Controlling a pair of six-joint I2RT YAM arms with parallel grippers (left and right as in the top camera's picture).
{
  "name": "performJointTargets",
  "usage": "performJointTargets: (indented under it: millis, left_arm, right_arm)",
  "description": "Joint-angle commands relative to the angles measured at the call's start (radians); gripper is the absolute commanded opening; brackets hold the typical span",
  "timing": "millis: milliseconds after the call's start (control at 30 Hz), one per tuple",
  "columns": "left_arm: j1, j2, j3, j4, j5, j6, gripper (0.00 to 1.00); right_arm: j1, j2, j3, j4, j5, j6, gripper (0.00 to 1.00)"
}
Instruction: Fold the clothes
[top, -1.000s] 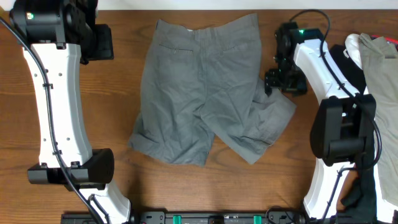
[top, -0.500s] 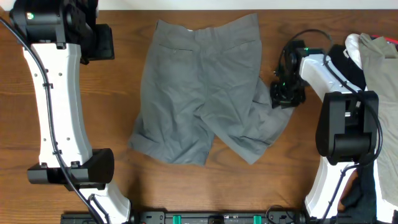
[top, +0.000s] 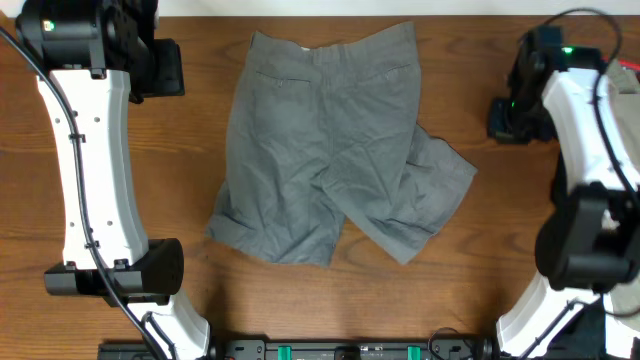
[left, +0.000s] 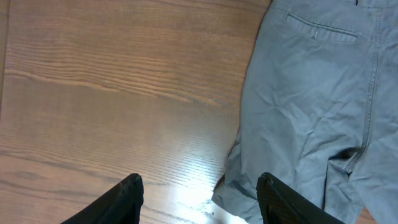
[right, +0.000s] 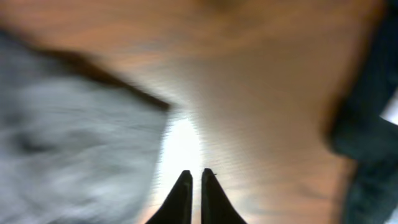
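Note:
The grey-olive shorts lie back side up in the middle of the table, waistband at the far edge. Their right leg is folded crookedly under, with its hem sticking out to the right. My right gripper hovers over bare wood to the right of the shorts. In the right wrist view it is shut with nothing between its fingers, and the shorts are a blur on the left. My left gripper stands open above bare wood, left of the shorts. A back pocket shows.
A beige-tan garment lies at the far right edge, partly under the right arm. A dark garment sits close on the right in the right wrist view. The left arm runs down the left side of the table.
My right gripper has shut on nothing and moved up and right, off the shorts' right leg onto bare table. The shorts and the left arm have not moved.

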Motion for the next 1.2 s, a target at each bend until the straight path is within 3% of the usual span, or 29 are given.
performJointTargets:
  millis: [0, 167, 233, 300, 433, 667, 767, 900, 1067, 1167]
  left_arm:
    - [0.005, -0.008, 0.01, -0.026, 0.0, -0.01, 0.61]
    - [0.005, -0.008, 0.01, -0.032, 0.0, -0.01, 0.61]
    - [0.005, -0.008, 0.01, -0.034, 0.0, -0.01, 0.61]
    - [0.005, -0.008, 0.01, -0.034, 0.0, -0.011, 0.61]
    - [0.005, -0.009, 0.01, -0.034, 0.0, -0.018, 0.61]
    - [0.005, -0.009, 0.01, -0.04, 0.0, -0.017, 0.61]
    - [0.005, -0.009, 0.01, -0.041, 0.0, -0.017, 0.61]
    - [0.005, -0.009, 0.01, -0.04, 0.0, -0.017, 0.61]
    - [0.005, -0.008, 0.01, -0.037, 0.001, -0.017, 0.61]
    - [0.005, -0.008, 0.01, -0.027, 0.044, -0.015, 0.61]
  right_arm:
    - [0.066, -0.013, 0.008, 0.034, -0.521, -0.165, 0.18]
    - [0.278, 0.002, -0.034, 0.146, -0.504, -0.203, 0.57]
    - [0.385, 0.027, -0.043, 0.176, -0.407, -0.202, 0.61]
    - [0.476, 0.061, -0.043, 0.19, -0.283, -0.202, 0.58]
    - [0.62, 0.16, -0.043, 0.22, -0.119, -0.25, 0.33]
    - [0.697, 0.338, -0.043, 0.2, -0.105, -0.283, 0.22]
    - [0.675, 0.378, -0.043, 0.152, 0.012, -0.184, 0.17]
    - [0.606, 0.401, -0.043, 0.072, 0.311, -0.018, 0.17]
    - [0.457, 0.401, -0.043, 0.006, 0.59, 0.068, 0.18]
    - [0.355, 0.401, -0.03, -0.012, 0.655, 0.125, 0.2]
